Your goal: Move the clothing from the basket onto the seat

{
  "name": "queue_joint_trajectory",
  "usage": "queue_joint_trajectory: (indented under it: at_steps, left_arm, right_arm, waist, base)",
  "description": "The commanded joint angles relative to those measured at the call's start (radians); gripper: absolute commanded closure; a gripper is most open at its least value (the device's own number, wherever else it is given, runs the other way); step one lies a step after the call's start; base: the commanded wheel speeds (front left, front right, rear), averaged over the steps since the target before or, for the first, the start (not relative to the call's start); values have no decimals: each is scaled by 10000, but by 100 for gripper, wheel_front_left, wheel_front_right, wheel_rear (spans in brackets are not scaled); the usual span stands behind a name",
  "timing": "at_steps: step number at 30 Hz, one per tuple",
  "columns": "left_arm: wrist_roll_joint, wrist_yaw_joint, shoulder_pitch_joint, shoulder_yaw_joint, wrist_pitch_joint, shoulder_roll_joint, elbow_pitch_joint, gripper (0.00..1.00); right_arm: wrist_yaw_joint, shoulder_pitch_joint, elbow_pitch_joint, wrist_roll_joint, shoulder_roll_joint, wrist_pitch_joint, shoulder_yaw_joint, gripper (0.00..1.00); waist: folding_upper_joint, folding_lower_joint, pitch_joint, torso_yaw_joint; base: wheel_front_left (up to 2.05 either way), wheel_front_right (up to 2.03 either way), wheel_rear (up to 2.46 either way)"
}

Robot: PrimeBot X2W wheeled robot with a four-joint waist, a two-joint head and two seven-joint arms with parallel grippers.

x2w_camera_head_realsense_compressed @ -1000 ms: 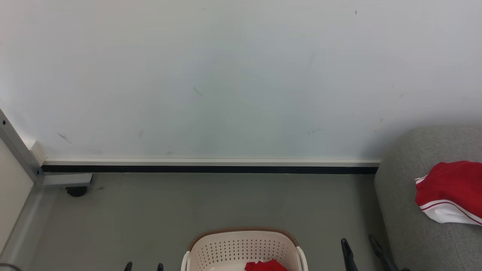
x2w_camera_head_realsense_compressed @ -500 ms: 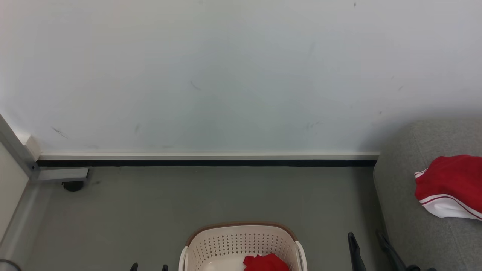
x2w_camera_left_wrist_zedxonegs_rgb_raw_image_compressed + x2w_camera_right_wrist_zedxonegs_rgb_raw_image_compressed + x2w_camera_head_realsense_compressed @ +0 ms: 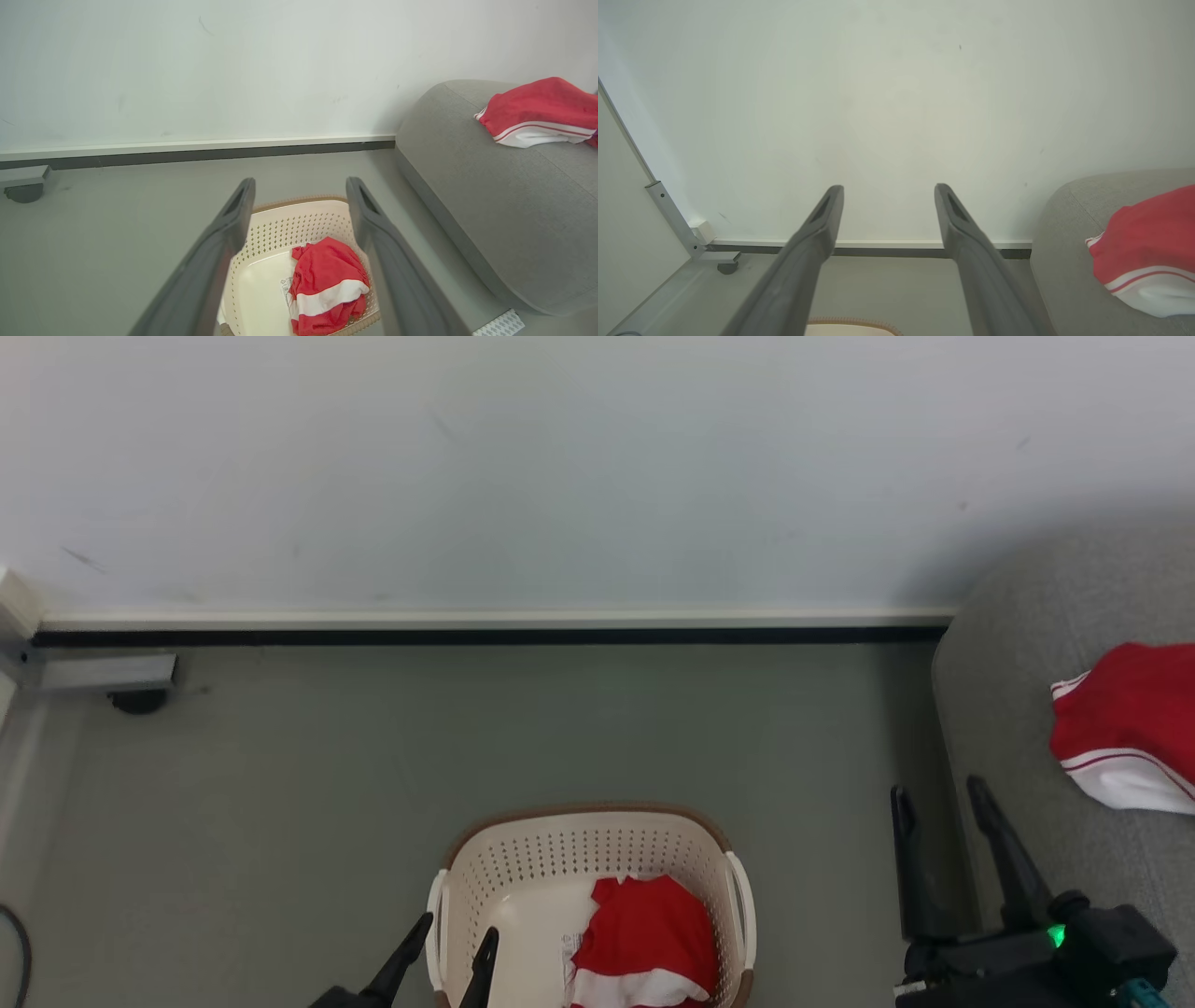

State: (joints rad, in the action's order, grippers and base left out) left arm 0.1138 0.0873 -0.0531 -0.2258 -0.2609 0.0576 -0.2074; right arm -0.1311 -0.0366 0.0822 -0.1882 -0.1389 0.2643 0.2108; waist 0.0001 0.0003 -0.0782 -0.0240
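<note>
Facing a pale wall (image 3: 560,476) and a grey floor (image 3: 373,737), we start with the biggest thing of the task: the seat (image 3: 1018,728), at our right, with one red garment (image 3: 1134,709) lying on its cushion, white band downward. The basket (image 3: 579,852) stands on the floor before us, near the seat's front but apart from it. The clothing (image 3: 644,933) left to move lies bunched in the basket's right half, red with a white band across it; the left half of the base is bare.

Our left gripper (image 3: 457,927) hangs above the basket's left rim, one finger outside the wall and one over the inside, fingers spread wide with nothing between them. Our right gripper (image 3: 936,791) stands over the floor just beside the seat's front edge, also spread wide and empty. A small white label (image 3: 285,284) shows at the cloth's left edge.

We judge that we are at the reach for this piece, with part of the job done. The left gripper is the nearer one. The next move calls for shifting it toward the basket's right half, lowering it inside the rim, and closing on a thick fold of fabric, not on the perforated wall. Then we must lift it clear of the rim.
</note>
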Motion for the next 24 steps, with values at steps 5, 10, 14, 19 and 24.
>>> queue_joint_trajectory:
  at_steps: [5,10,14,19,24]
  left_arm:
    - [100,283,-1605,-435,-46,47,-1151,0]
    - [-31,409,-3029,-1039,-45,326,-2046,0]
    - [-118,420,-4194,-1825,-46,576,-2775,0]
    - [218,421,-5714,-3078,15,853,-3844,0]
    - [725,424,-7037,-4312,440,968,-4990,0]
  right_arm:
    - [6,1083,730,84,53,15,-159,0]
    - [6,2031,1214,122,20,13,-21,0]
    - [6,2765,1509,126,30,13,80,0]
    - [6,3545,1786,134,154,13,207,0]
    - [6,4148,1957,208,233,15,410,0]
  waist:
    - [-1,-3,-2439,-402]
    - [-1,-3,-3684,-690]
    - [-1,-3,-4640,-919]
    - [-1,-3,-5801,-1233]
    - [-1,-3,-6717,-1541]
  base:
    - [0,0,0]
    - [0,0,0]
    - [0,0,0]
    - [0,0,0]
    - [0,0,0]
